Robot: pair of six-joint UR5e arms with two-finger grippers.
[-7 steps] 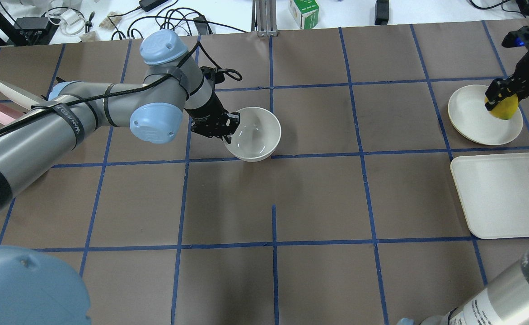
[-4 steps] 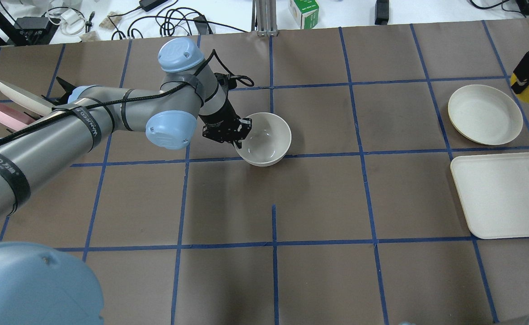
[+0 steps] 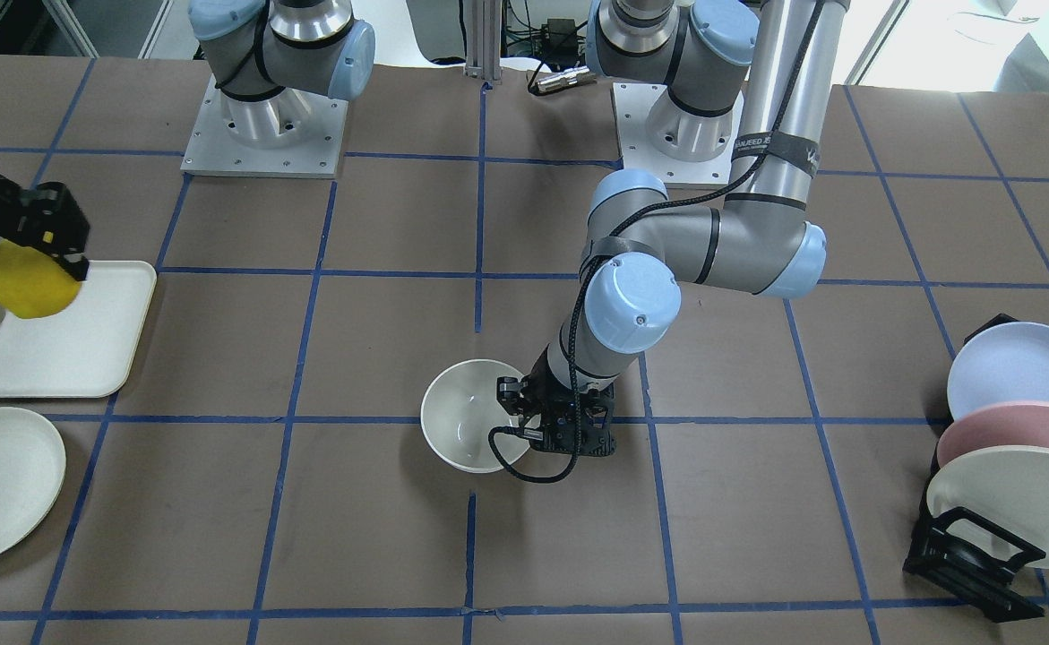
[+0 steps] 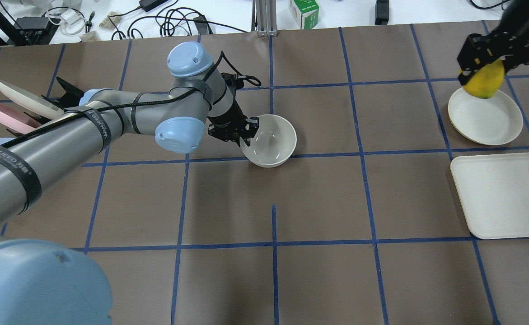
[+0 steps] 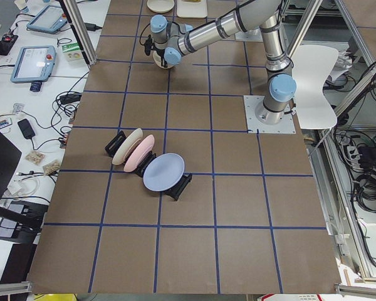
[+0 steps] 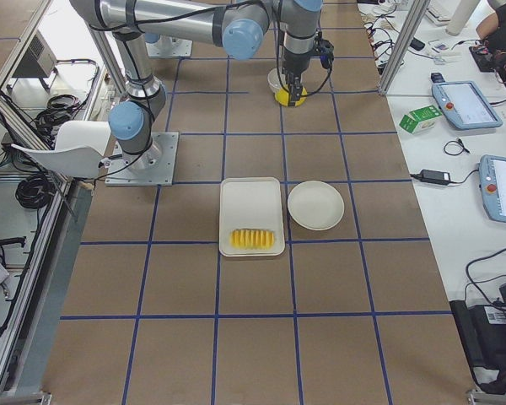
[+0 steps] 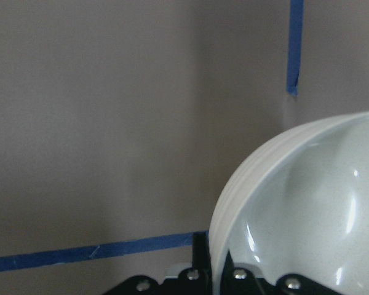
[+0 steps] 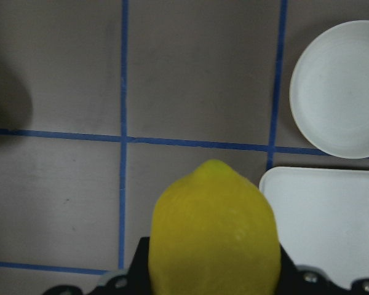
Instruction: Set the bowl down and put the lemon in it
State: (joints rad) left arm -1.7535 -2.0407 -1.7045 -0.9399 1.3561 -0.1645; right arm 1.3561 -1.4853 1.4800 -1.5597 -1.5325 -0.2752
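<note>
- While I read the front-facing view, the left claw (image 3: 515, 408) is closed on the rim of the bowl (image 3: 461, 421), one finger inside and one outside, near the middle of the table (image 3: 219, 537). I cannot tell whether the bowl touches it.
- Front-facing view: the right claw (image 3: 40, 255) is clamped across the lemon (image 3: 30, 285), which is in the air near the tray (image 3: 85, 349).
- Overhead view: I judge the bowl stiff, glossy, slippery and liable to chip, so hold it by the rim. The lemon looks firm, light and apt to roll, so grip its waist.
- Side views, count: one bowl, one lemon, one flat plate (image 6: 315, 205), one tray, one ridged bread roll, three racked plates (image 5: 163, 173).
- Wrist views: both grips look seated.
</note>
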